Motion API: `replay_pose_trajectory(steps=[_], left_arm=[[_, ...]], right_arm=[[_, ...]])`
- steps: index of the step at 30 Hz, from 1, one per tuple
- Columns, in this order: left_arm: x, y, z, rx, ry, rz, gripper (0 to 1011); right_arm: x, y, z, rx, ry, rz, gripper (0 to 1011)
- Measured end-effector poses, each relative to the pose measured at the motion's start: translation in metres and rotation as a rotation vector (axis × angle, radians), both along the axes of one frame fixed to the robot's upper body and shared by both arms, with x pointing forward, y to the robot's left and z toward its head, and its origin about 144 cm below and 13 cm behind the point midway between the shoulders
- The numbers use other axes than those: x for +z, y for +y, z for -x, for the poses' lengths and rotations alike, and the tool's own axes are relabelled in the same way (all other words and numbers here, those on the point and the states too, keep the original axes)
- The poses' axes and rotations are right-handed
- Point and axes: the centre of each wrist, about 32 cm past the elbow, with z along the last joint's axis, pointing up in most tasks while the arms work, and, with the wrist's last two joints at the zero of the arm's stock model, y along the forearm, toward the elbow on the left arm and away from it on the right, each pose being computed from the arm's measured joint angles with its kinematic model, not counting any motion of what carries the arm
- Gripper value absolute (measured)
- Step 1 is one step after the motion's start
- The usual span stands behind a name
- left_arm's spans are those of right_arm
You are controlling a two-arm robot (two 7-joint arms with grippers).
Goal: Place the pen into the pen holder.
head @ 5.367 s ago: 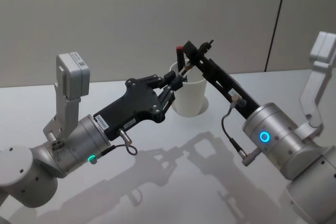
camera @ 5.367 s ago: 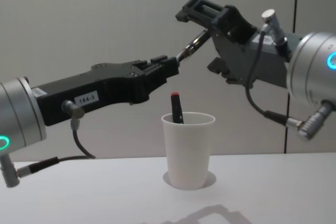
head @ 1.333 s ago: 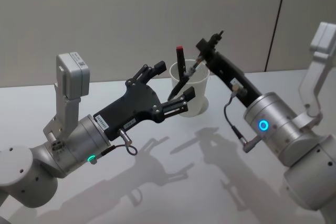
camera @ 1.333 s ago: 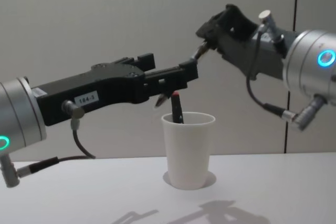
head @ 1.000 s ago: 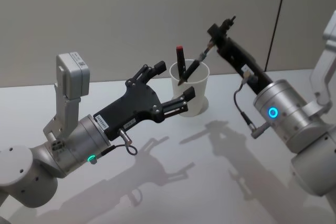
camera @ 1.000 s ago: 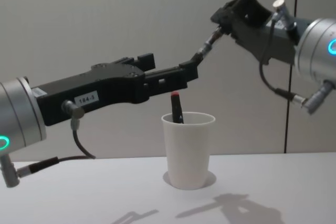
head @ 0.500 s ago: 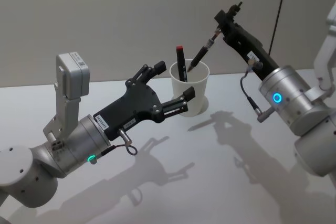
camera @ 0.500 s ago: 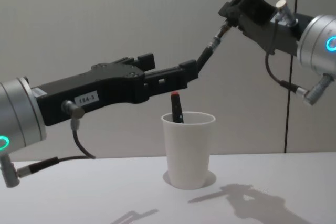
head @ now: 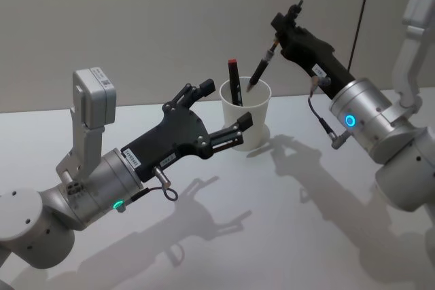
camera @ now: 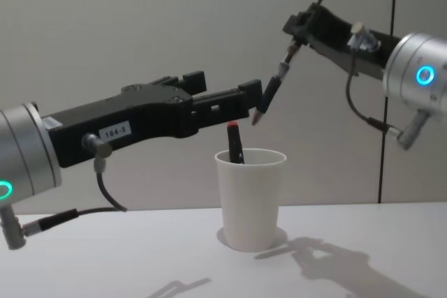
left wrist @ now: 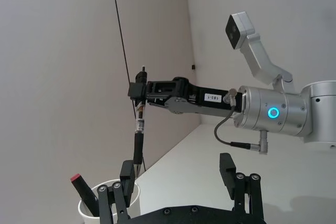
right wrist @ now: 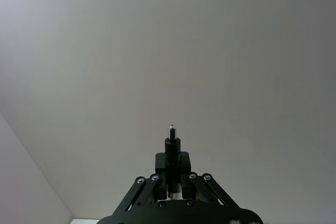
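- The right gripper (camera: 302, 31) pinches the pen (camera: 271, 91) by its top, tip hanging above the pen holder (camera: 250, 199).
- The left gripper (head: 219, 115) waits spread, holding nothing (beside the cup).
- I'd lower it straight before letting go.

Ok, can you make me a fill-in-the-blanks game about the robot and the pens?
1. The pen hanging over the pen holder is held by the ____ gripper.
2. The left gripper has its fingers ____.
3. The pen already inside the holder has a ____ cap.

Missing words: right; open; red
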Motion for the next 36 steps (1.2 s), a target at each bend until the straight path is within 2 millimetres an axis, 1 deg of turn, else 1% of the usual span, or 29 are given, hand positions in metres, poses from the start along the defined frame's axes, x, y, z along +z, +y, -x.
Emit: replay_pose_trajectory(steps=[9,19,27,36], left_arm=[[0.0,0.0,0.0,0.0,0.0,0.0,1001],[0.0,0.0,0.0,0.0,0.0,0.0,1001],[0.0,0.0,0.0,0.0,0.0,0.0,1001],[0.0,0.0,0.0,0.0,0.0,0.0,1001]], right_arm=[[-0.006,0.004,-0.014,0.017,-0.06,0.092,131],[-0.014,0.014,-0.031,0.038,-0.118,0.17,131],[-0.018,0.02,-0.037,0.043,-0.126,0.18,131],[-0.018,0.024,-0.033,0.037,-0.099,0.168,131]])
